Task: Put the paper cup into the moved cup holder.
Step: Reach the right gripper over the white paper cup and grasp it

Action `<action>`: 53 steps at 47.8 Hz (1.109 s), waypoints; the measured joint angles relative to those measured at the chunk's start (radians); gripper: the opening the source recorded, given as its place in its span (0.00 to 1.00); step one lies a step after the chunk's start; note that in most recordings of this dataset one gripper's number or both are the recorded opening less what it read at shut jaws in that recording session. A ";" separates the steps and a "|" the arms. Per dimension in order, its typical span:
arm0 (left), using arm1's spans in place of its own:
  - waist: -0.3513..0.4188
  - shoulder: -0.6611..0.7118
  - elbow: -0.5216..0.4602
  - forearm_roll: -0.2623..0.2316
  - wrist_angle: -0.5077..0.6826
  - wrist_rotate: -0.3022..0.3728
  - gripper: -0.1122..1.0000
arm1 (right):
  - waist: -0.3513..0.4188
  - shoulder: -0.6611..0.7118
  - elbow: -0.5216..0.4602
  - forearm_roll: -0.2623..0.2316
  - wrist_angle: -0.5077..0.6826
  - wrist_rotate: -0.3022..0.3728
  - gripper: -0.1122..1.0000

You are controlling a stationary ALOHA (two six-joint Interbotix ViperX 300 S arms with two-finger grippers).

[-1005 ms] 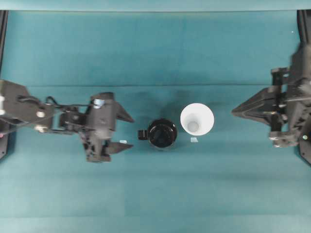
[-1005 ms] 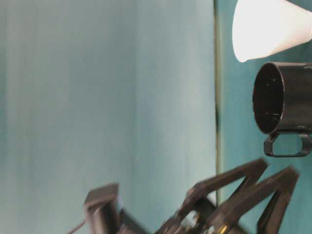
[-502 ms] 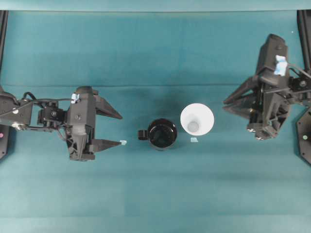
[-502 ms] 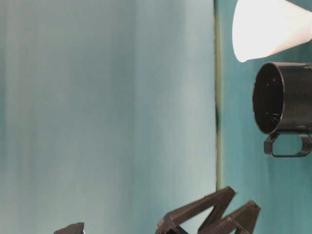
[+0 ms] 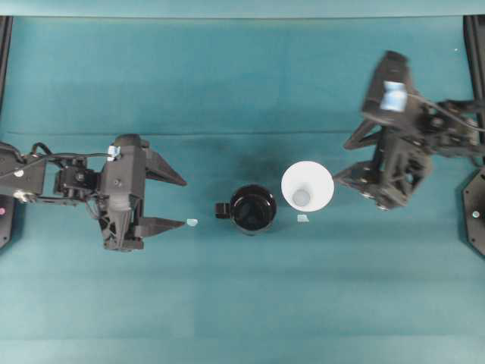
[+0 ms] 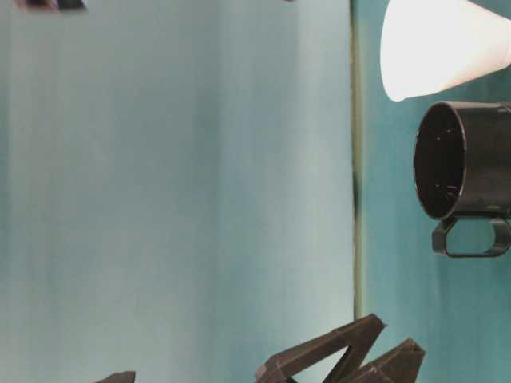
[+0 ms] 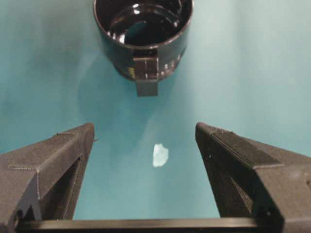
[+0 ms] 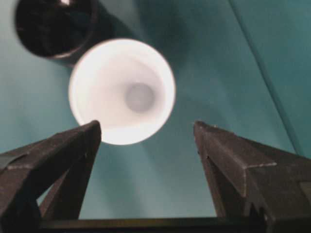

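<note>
Standing upright near the middle of the teal table, the paper cup and the cup holder sit just beside each other in the overhead view — cup to the right, holder to the left with its small handle pointing left. Left gripper lies left of the holder, well apart, jaws spread wide, nothing between them. Right gripper is just right of the cup, jaws wide, blurred; cannot tell if a fingertip touches the rim. Two small pale scraps lie on the table, one by the left fingertip, one below the cup.

Table-level view: white cup and black holder side by side, cup not inside the holder.

Left wrist view: holder ahead, empty, handle facing the camera; scrap between the wide fingers.

Right wrist view: cup ahead of the open fingers, mouth up; holder just beyond it.
</note>
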 measured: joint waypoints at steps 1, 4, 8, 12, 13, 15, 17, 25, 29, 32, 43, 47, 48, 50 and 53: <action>-0.002 -0.002 0.002 0.000 0.002 0.000 0.88 | -0.003 0.017 -0.011 0.000 0.012 0.000 0.88; -0.002 -0.005 0.003 0.000 0.006 -0.003 0.88 | -0.017 0.063 -0.048 0.000 0.044 0.000 0.88; -0.002 -0.009 0.005 0.000 0.014 -0.002 0.88 | -0.029 0.121 -0.095 0.000 0.066 0.000 0.88; -0.002 -0.011 0.006 -0.002 0.015 -0.003 0.87 | -0.037 0.169 -0.129 0.000 0.066 0.000 0.88; -0.002 -0.011 0.006 0.000 0.015 -0.003 0.87 | -0.037 0.179 -0.135 0.000 0.067 0.000 0.88; -0.002 -0.011 0.006 0.000 0.015 -0.003 0.87 | -0.037 0.204 -0.144 -0.002 0.067 0.000 0.88; -0.002 -0.011 0.006 0.000 0.017 -0.003 0.87 | -0.037 0.227 -0.150 0.000 0.067 0.000 0.88; -0.002 -0.011 0.006 0.000 0.017 -0.003 0.87 | -0.037 0.313 -0.152 0.000 0.064 0.000 0.88; -0.002 -0.011 0.006 0.000 0.017 -0.003 0.87 | -0.037 0.342 -0.152 -0.002 0.063 0.000 0.88; -0.002 -0.011 0.006 -0.002 0.017 -0.003 0.87 | -0.037 0.353 -0.149 -0.002 0.060 0.000 0.88; 0.000 -0.011 0.006 0.000 0.017 -0.003 0.87 | -0.040 0.362 -0.107 0.000 0.011 0.000 0.87; -0.002 -0.011 0.006 0.000 0.018 -0.003 0.87 | -0.037 0.362 -0.104 -0.002 0.003 0.000 0.86; -0.002 -0.011 0.006 -0.002 0.017 -0.005 0.87 | -0.035 0.362 -0.104 0.000 0.002 0.000 0.85; -0.002 -0.011 0.006 -0.002 0.017 -0.003 0.87 | -0.035 0.362 -0.104 0.000 0.000 0.000 0.82; 0.000 -0.011 0.006 0.000 0.017 -0.005 0.87 | -0.035 0.362 -0.104 0.002 0.002 0.002 0.75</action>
